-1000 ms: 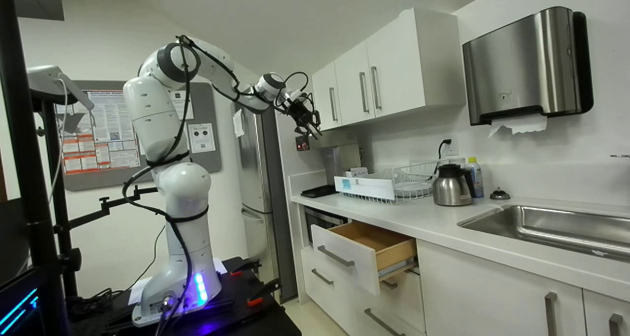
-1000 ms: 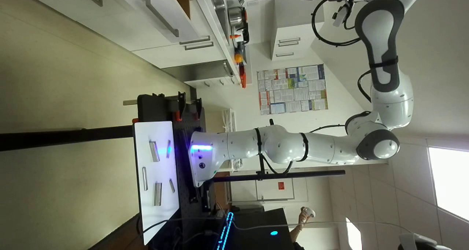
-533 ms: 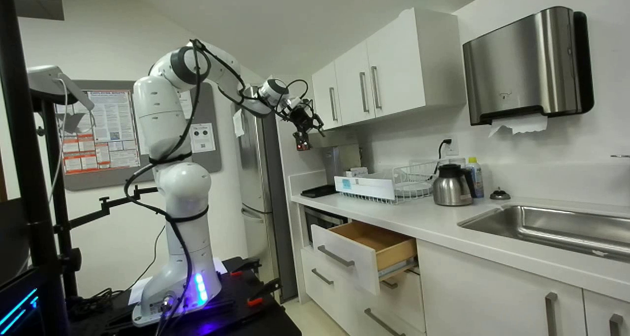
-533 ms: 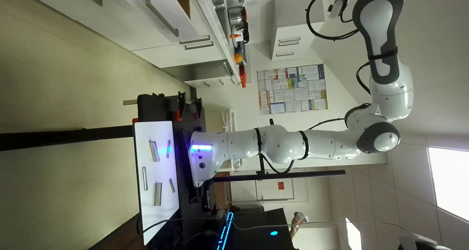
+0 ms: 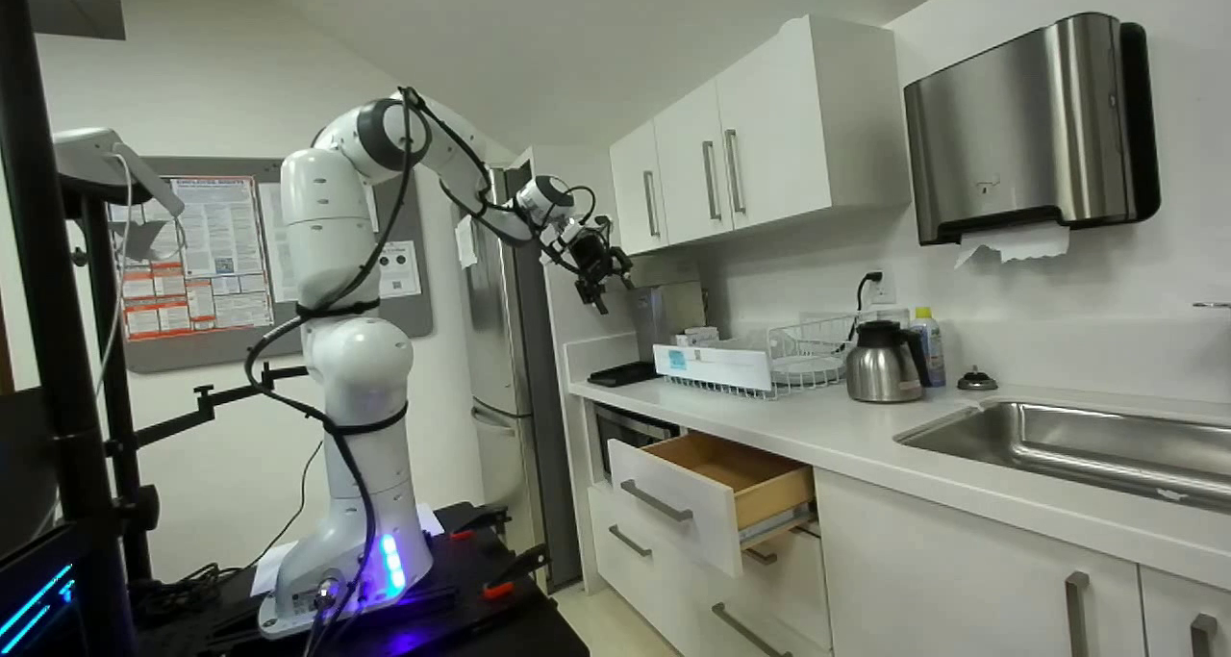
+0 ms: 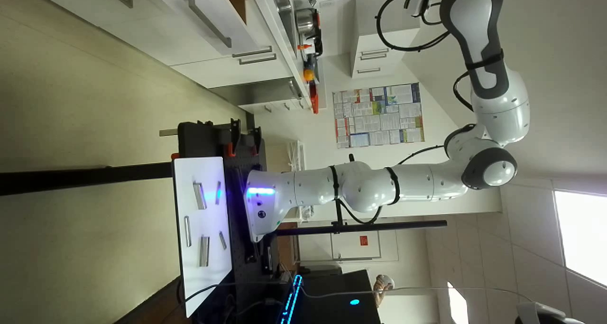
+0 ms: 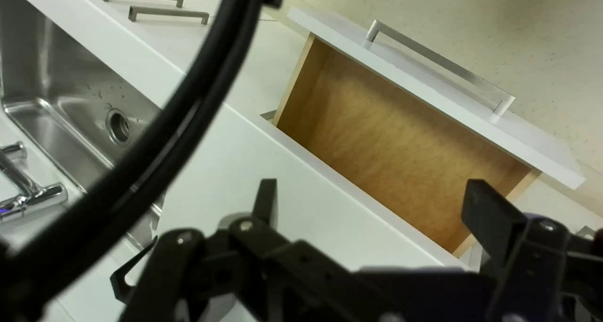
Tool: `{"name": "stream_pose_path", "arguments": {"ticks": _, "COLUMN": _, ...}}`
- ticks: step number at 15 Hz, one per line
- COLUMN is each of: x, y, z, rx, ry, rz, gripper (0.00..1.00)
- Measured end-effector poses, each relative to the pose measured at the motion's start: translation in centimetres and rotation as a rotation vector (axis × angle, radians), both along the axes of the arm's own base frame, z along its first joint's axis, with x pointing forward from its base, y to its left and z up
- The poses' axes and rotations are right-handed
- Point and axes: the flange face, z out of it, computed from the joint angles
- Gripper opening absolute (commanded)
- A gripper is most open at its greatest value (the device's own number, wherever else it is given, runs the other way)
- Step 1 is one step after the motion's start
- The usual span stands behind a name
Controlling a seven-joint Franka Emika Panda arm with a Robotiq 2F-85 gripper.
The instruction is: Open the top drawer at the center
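The top drawer (image 5: 673,484) stands pulled out from under the counter in both exterior views, its white front well forward and its light wood box exposed. Looking down in the wrist view, I see the bare wooden inside of the top drawer and its white front (image 7: 424,88) with a silver bar handle (image 7: 443,60). My gripper (image 5: 615,294) hangs high above the counter, apart from the drawer and its handle. Its black fingers (image 7: 490,213) are spread wide in the wrist view, with nothing between them; the gripper is open.
Below the arm runs the white counter (image 5: 769,421) with a dish rack (image 5: 716,366), a steel jug (image 5: 880,364) and a sink (image 7: 75,91). Upper cabinets (image 5: 769,128) hang beside the gripper. Closed lower drawers lie under the pulled-out one.
The arm has come lower and a little to the right in the upright exterior view. My gripper's fingers have spread apart. The drawer has not moved.
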Motion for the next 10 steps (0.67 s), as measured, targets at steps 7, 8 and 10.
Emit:
{"name": "stream_pose_path", "arguments": {"ticks": 7, "x": 0.3, "y": 0.7, "z": -1.8, "rx": 0.020, "ry": -0.034, "rz": -0.107, "gripper": 1.00}}
{"name": "stream_pose_path", "arguments": {"ticks": 8, "x": 0.3, "y": 1.0, "z": -1.9, "rx": 0.022, "ry": -0.034, "rz": -0.101, "gripper": 1.00}}
{"name": "stream_pose_path", "arguments": {"ticks": 10, "x": 0.3, "y": 1.4, "z": -2.1, "rx": 0.023, "ry": -0.032, "rz": -0.093, "gripper": 1.00}}
